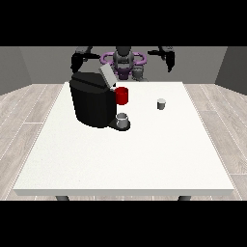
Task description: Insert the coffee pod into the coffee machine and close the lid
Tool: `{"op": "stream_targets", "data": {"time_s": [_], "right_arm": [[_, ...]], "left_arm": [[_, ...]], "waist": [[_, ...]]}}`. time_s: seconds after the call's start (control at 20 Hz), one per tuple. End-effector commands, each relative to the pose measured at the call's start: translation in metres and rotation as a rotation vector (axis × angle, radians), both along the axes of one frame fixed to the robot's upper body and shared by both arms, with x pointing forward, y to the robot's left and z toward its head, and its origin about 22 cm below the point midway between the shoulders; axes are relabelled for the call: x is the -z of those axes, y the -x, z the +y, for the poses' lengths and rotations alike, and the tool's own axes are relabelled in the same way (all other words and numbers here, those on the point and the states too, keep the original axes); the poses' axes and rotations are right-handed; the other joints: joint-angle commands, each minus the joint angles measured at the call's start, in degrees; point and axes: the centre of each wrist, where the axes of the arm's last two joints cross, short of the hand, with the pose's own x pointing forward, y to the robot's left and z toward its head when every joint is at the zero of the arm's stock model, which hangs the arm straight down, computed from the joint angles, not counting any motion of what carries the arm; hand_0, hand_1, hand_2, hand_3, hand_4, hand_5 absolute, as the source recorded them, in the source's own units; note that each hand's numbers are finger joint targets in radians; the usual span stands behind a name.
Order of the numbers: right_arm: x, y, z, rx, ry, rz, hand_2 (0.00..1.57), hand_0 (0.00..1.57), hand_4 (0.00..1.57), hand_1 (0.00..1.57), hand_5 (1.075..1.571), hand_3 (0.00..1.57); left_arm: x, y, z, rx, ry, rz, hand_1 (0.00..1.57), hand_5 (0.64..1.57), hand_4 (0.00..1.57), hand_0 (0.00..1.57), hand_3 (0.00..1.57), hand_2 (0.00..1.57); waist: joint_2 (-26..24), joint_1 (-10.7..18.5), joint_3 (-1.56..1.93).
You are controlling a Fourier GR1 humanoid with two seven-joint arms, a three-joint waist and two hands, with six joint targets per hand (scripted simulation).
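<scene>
**A:** Start at the left. What is there?

**B:** The hand at the view's left (75,62) hangs in the air above the far left corner of the white table (125,159), just beyond the coffee machine. It touches nothing. It shows only as a small dark shape, so I cannot tell whether its fingers are straight or curled.

**A:** And the coffee machine?

**B:** The coffee machine (91,102) is a black block standing on the left half of the table, towards the far edge. Its lid (107,75) is a grey flap, tilted up and open at the machine's top right. A red part (122,95) juts from the machine's right side, and below it a small grey cup (123,120) sits on the machine's low black base.

**A:** Where is the coffee pod?

**B:** The coffee pod (161,103) stands upright on the bare table, to the right of the machine and well apart from it, in the far half. No hand is near it.

**A:** And the right?

**B:** The hand at the view's right (169,61) is raised in the air beyond the far edge of the table, up and back from the pod. It holds nothing. Again I cannot tell how its fingers lie.
</scene>
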Motion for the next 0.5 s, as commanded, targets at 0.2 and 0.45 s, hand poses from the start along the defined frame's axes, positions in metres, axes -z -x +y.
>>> {"op": "stream_targets", "data": {"time_s": [0.2, 0.45], "right_arm": [[0.008, -0.005, 0.007, 0.074, -0.013, -0.068, 0.00, 0.00, 0.22, 0.00, 1.571, 0.00], [-0.004, -0.005, 0.035, 0.006, -0.027, -0.113, 0.00, 0.00, 0.13, 0.00, 1.571, 0.00]], "left_arm": [[-0.021, -0.018, 0.024, 0.040, -0.209, -0.011, 0.00, 1.571, 0.00, 0.00, 0.00, 0.00], [-0.034, -0.050, 0.070, -0.012, -0.211, 0.053, 0.00, 1.571, 0.00, 0.00, 0.00, 0.00]], "waist": [[2.1, -0.3, -0.13], [5.5, -4.3, -0.16]]}}
